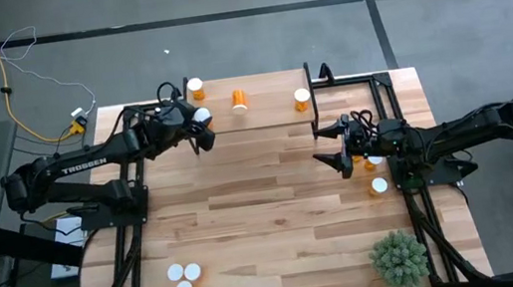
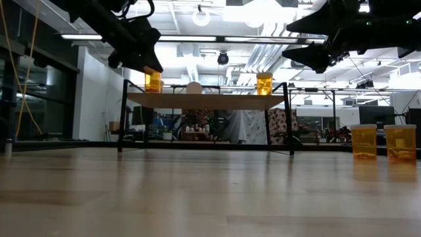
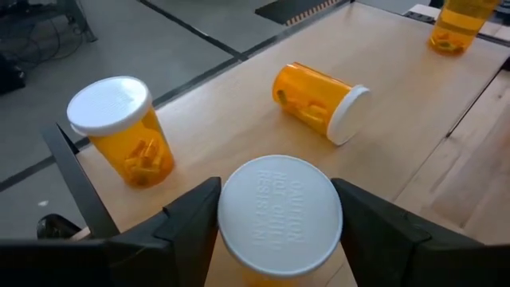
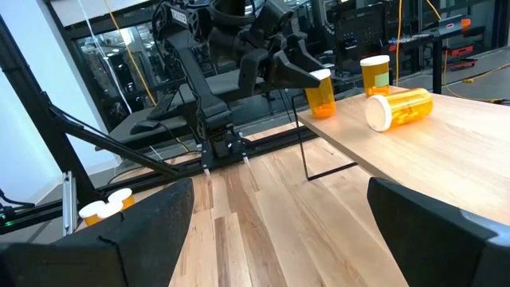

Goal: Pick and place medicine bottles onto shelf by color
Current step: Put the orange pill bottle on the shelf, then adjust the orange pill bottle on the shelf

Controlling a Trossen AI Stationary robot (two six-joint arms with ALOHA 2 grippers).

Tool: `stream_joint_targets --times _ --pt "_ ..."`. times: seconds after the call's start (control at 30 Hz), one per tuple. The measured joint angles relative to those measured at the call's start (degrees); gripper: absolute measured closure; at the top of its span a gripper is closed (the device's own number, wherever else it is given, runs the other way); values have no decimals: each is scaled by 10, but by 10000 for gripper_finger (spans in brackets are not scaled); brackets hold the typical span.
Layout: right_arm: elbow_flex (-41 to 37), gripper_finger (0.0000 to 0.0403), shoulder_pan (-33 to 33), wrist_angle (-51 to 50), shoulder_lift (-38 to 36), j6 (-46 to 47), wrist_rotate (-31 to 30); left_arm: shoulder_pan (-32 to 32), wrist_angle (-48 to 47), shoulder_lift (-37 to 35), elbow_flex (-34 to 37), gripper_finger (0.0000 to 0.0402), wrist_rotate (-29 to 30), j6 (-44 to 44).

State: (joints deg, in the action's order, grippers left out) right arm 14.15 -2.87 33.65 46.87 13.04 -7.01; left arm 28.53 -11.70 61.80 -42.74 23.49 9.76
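The shelf (image 1: pixel 262 112) stands at the table's far edge. On it are one upright medicine bottle (image 3: pixel 123 131), one lying on its side (image 3: pixel 319 100), and another upright one farther right (image 1: pixel 302 100). My left gripper (image 1: pixel 202 126) hangs over the shelf's left part, shut on a further amber bottle with a white cap (image 3: pixel 279 211). My right gripper (image 1: pixel 342 146) hovers open above the table's right side, with nothing between its fingers. My left gripper pinches the bottle between its two fingers (image 3: pixel 191 219), one on each side at the level of the white cap (image 3: pixel 239 207). The fingers slant down from the table's left. The bottle (image 4: pixel 321 94) stays upright, its base at the shelf board or just above it; which, I cannot tell.
Three bottles (image 1: pixel 379 186) stand on the table close under my right arm, two of them also seen in the low view (image 2: pixel 364 140). Three more, white caps up (image 1: pixel 182 275), stand near the front left. A spiky green plant (image 1: pixel 398 257) sits at the front right.
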Motion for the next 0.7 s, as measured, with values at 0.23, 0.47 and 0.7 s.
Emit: stream_joint_targets --times 0.23,0.47,0.7 --pt "0 37 0 0 0 1 0 0 -1 0 -3 142 -2 -10" --pt "0 37 0 16 0 13 -18 0 -9 0 -50 116 -7 -32" --pt "53 37 -1 -1 1 13 -35 -5 -36 -31 -109 114 -67 -48"
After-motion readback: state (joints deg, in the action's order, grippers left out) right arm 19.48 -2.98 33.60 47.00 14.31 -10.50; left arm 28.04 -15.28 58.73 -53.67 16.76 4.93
